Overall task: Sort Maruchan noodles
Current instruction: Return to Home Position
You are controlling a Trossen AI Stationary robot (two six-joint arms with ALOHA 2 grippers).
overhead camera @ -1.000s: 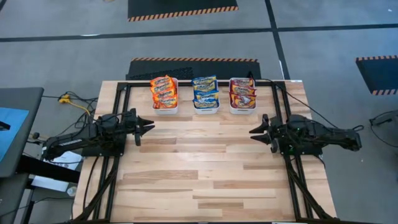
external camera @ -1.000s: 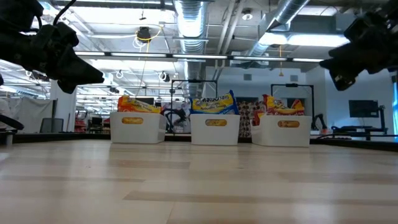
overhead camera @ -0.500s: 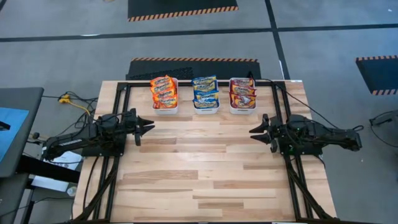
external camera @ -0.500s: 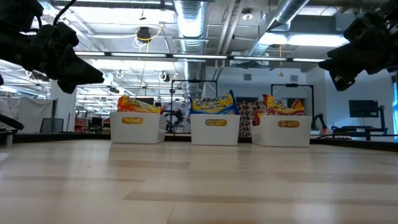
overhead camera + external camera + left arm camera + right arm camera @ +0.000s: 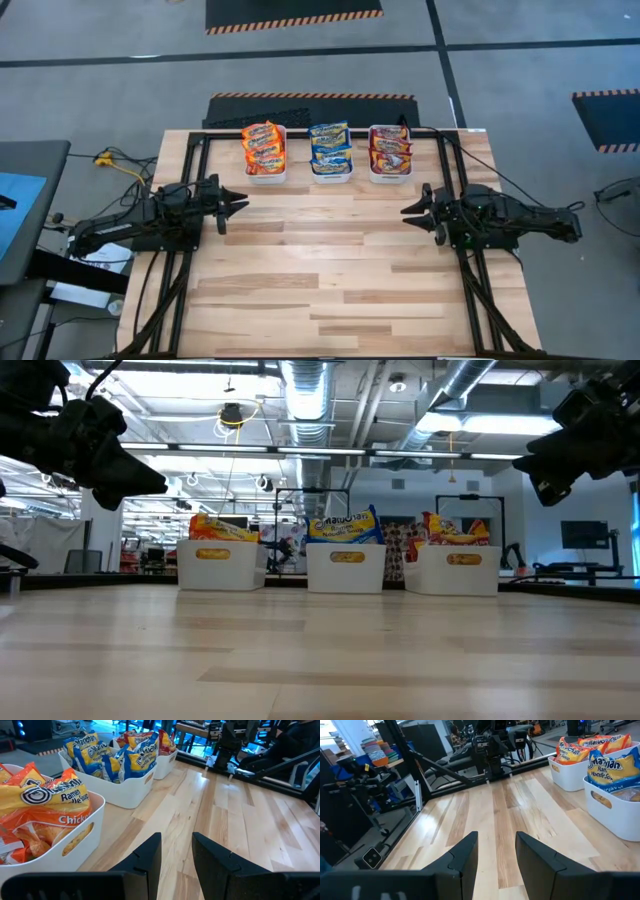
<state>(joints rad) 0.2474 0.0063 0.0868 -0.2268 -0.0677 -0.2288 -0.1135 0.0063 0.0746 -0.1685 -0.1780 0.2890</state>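
The Maruchan noodles lie sorted by colour in three white bins along the table's far edge: orange packets (image 5: 263,145) in the left bin, blue-and-yellow packets (image 5: 330,145) in the middle one, dark red packets (image 5: 389,148) in the right one. My left gripper (image 5: 238,206) hovers over the table's left side, level, open and empty. My right gripper (image 5: 410,212) hovers over the right side, facing it, also open and empty. The wrist views show a gap between each pair of fingers, left gripper (image 5: 177,855), right gripper (image 5: 497,851), above bare wood.
The three white bins (image 5: 346,568) stand side by side on the far edge. A black metal frame (image 5: 190,150) runs along the table's left, right and far sides. The wooden tabletop (image 5: 320,270) between and in front of the grippers is bare.
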